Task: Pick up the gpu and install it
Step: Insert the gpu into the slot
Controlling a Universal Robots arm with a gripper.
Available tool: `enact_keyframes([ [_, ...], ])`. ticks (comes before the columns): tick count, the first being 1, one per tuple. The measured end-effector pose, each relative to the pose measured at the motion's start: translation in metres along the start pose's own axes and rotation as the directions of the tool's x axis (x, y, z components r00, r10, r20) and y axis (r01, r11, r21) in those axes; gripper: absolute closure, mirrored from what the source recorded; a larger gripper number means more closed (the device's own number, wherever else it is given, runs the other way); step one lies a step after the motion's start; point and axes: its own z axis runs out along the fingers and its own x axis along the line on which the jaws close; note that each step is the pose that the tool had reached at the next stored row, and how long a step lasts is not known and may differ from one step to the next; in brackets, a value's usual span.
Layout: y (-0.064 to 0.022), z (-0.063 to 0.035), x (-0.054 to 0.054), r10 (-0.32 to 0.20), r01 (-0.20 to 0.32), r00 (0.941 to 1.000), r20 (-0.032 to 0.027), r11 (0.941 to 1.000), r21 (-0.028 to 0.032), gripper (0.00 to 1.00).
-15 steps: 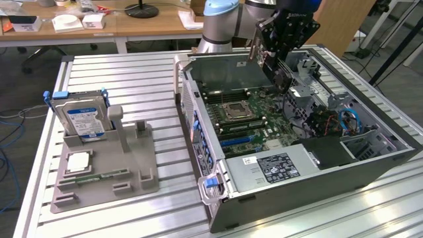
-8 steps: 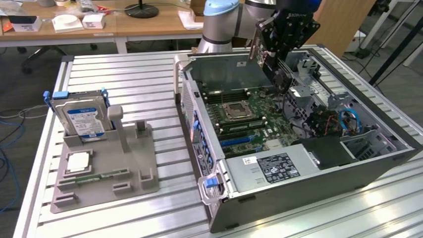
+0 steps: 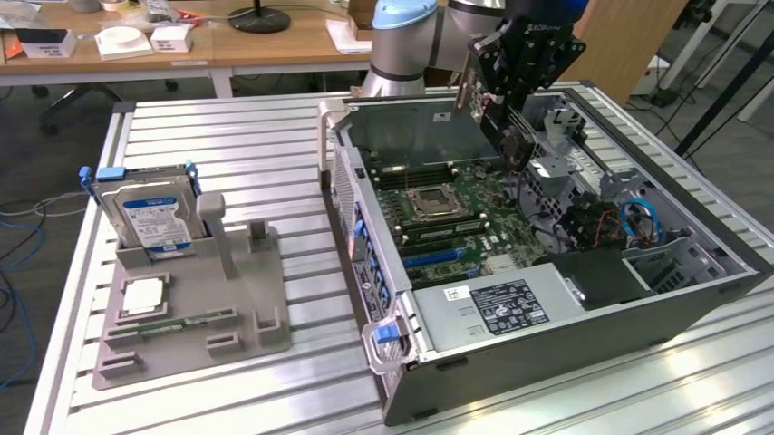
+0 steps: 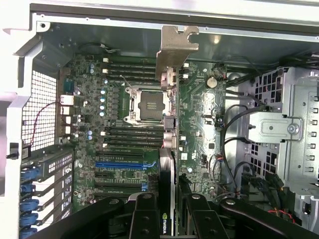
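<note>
Desk [image 3: 242,136]: pale metal top of long slats; bright glare on the slats at the near corner, the exterior view's right.
Wooden tables [image 3: 266,50]: back of the room, light brown tops, white frames. On them: white boxes [image 3: 121,41], papers [image 3: 348,36], black round stand base [image 3: 259,18].
Floor [image 3: 36,172]: dark grey.
Chair base [image 3: 72,95]: dark, with castors, under the wooden tables.
Cables [image 3: 14,263]: blue and white, loose on the floor at the exterior view's left.
Wooden panel [image 3: 629,41]: brown, upright, at the back, the exterior view's right.

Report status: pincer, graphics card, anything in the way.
Pincer shut on graphics card, card edge-on. Card held above open case, over motherboard, not seated. Nothing seen between card and motherboard.
</note>
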Motion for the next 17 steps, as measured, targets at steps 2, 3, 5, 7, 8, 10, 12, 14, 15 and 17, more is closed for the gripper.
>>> enact_keyframes([
  [2, 0.0, 0.0, 0.0, 0.0, 0.0, 1.0, 0.0, 1.0, 0.0, 0.74],
  [3, 0.0, 0.0, 0.0, 0.0, 0.0, 1.0, 0.0, 1.0, 0.0, 0.74],
  [5, 0.0, 0.0, 0.0, 0.0, 0.0, 1.0, -0.0001, 1.0, 0.0, 0.74],
  [7, 0.0, 0.0, 0.0, -0.003, 0.003, 1.0, -0.0002, 1.0, -0.0001, 0.74],
  [8, 0.0, 0.0, 0.0, -0.006, 0.006, 1.0, -0.0003, 1.0, -0.0002, 0.74],
  [10, 0.0, 0.0, 0.0, -0.017, 0.017, 0.9999, -0.0008, 0.9999, -0.0005, 0.74],
  [12, 0.0, 0.0001, 0.0, -0.028, 0.028, 0.9996, -0.0013, 0.9996, -0.001, 0.74],
  [14, 0.0, 0.0002, 0.0, -0.044, 0.044, 0.999, -0.0021, 0.999, -0.0015, 0.74],
  [15, 0.0, 0.0003, 0.0, -0.055, 0.055, 0.9985, -0.0025, 0.9985, -0.002, 0.74],
  [17, 0.0, 0.0004, 0.0, -0.074, 0.074, 0.9972, -0.0034, 0.9972, -0.0028, 0.74],
])
